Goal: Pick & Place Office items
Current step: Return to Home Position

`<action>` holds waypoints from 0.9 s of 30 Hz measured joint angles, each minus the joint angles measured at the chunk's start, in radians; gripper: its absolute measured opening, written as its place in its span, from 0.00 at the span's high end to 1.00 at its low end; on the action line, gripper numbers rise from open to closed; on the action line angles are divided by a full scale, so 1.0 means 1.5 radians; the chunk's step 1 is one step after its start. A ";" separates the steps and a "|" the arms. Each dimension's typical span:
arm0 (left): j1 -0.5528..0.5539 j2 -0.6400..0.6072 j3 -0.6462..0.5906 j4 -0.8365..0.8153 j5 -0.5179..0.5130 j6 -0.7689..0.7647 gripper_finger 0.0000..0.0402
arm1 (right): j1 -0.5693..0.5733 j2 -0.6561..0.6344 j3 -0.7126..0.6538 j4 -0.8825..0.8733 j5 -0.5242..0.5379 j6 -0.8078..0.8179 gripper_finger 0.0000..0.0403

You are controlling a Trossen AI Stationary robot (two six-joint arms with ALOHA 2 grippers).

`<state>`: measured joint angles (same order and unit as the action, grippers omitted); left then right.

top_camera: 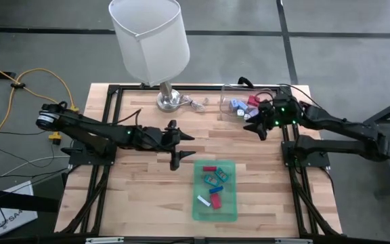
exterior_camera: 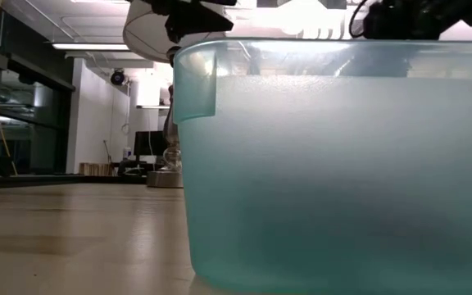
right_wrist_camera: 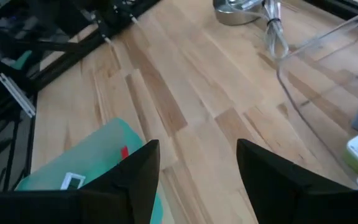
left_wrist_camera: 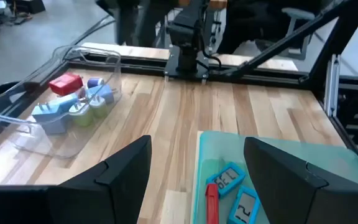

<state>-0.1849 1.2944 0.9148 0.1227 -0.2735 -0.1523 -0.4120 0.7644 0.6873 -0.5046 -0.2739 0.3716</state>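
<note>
Now, our right gripper [top_camera: 256, 127] hangs part open and empty just beside the clear container [left_wrist_camera: 98, 55], which has its share of the office items [top_camera: 239, 105]. Pull away carelessly and we'd clip that wall and maybe spill pieces. Our left gripper [top_camera: 181, 148], a little wider open and empty, hovers near the green tray [top_camera: 225, 211], where more pieces lie. Low down, the tray's wall blocks nearly everything, and we can't count the container's pile.

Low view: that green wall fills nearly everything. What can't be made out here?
Low view: the green tray, close to the camera, hides its contents and the clear container.
High view: the office items in the tray are small but plainly visible.
Right wrist view: edge cuts off the clear container.
</note>
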 joint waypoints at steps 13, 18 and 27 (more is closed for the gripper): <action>-0.046 -0.085 -0.117 0.040 -0.119 -0.043 0.38 | 0.094 -0.132 -0.176 0.142 0.009 0.095 0.50; -0.075 -0.097 -0.136 0.053 -0.149 -0.047 0.38 | 0.126 -0.170 -0.224 0.204 0.010 0.114 0.50; -0.127 -0.112 -0.178 0.064 -0.241 -0.073 0.38 | 0.171 -0.234 -0.283 0.254 0.034 0.123 0.50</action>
<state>-0.3759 1.1259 0.6480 0.2188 -0.6349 -0.2624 -0.1552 0.4127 0.2631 -0.1231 -0.2225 0.5560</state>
